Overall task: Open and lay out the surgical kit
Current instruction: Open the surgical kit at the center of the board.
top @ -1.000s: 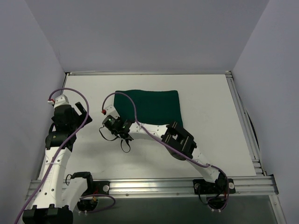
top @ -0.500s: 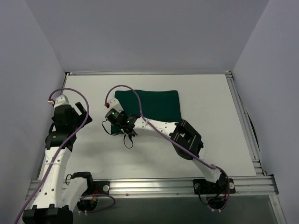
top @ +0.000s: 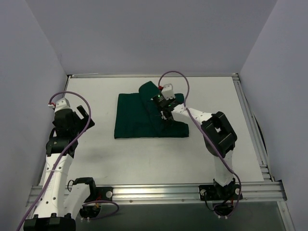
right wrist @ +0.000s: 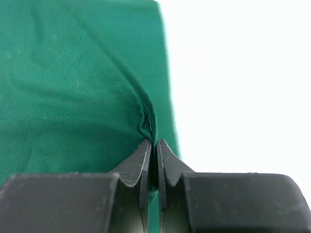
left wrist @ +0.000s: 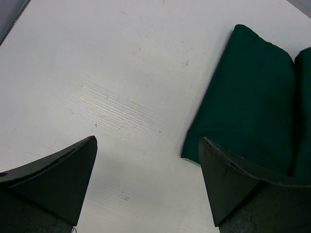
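The surgical kit is a dark green cloth wrap (top: 139,120) lying on the white table (top: 96,154); whatever it holds is covered. My right gripper (top: 166,114) hovers over the wrap's back right part. In the right wrist view, the right gripper (right wrist: 155,141) is shut on a pinched fold of the green cloth (right wrist: 73,87), which rises in a ridge to its tips. My left gripper (top: 84,115) hangs open to the left of the wrap. In the left wrist view, the left gripper (left wrist: 148,141) has bare table between its fingers, and the wrap's near left corner (left wrist: 248,97) lies just beyond its right finger.
An aluminium rail (top: 159,192) runs along the near edge and another (top: 250,125) along the right side. Grey walls close in the back and both sides. The right arm's elbow (top: 219,132) stands to the right of the wrap.
My right gripper has swung from the wrap's front left up and over to its back right, drawing a cloth flap with it. The left arm has not moved.
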Action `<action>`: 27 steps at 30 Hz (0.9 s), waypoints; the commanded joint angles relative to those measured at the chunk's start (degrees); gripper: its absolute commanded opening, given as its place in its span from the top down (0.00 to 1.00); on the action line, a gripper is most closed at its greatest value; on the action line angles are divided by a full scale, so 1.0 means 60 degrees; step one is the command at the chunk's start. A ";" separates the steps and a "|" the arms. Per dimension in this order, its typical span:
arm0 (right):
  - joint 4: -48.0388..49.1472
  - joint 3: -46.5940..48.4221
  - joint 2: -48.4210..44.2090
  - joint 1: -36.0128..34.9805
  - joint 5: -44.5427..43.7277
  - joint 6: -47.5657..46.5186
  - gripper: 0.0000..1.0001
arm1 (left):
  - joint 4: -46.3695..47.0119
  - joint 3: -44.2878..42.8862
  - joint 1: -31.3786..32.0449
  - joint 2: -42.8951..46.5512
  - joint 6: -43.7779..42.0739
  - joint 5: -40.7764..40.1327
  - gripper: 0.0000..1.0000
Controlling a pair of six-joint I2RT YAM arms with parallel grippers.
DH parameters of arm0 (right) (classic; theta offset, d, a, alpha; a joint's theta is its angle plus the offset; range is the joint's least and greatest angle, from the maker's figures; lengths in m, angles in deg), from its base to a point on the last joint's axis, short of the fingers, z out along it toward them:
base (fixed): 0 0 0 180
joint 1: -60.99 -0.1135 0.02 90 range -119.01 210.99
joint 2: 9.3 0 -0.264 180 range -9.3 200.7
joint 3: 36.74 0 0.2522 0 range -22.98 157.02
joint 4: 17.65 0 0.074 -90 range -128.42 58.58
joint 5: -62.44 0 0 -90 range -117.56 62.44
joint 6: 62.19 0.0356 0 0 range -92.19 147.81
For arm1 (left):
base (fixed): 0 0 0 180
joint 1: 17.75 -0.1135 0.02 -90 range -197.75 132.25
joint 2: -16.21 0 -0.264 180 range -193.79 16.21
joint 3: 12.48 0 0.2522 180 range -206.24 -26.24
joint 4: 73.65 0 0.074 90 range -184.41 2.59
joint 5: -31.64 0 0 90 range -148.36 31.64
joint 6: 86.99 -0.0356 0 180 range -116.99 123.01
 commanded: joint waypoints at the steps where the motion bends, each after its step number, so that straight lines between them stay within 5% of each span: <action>1: -0.0679 -0.0639 -0.0970 0.1456 -0.2115 -0.0244 1.00 | 0.0236 -0.0009 -0.0077 0.0226 -0.0111 0.0194 0.05; 6: -0.0869 -0.1094 -0.0957 0.3493 -0.3447 -0.0362 1.00 | 0.0221 -0.0023 -0.0048 0.0329 -0.0096 0.0238 0.05; 16: -0.2202 -0.0772 0.0962 0.7024 -0.5573 0.1762 1.00 | 0.0177 -0.0038 0.0231 0.0636 -0.0067 0.0194 0.05; 27: -0.1192 -0.0333 0.0172 0.8607 -0.3381 0.1147 1.00 | 0.0104 -0.0067 0.0875 0.0754 -0.0111 -0.0011 0.05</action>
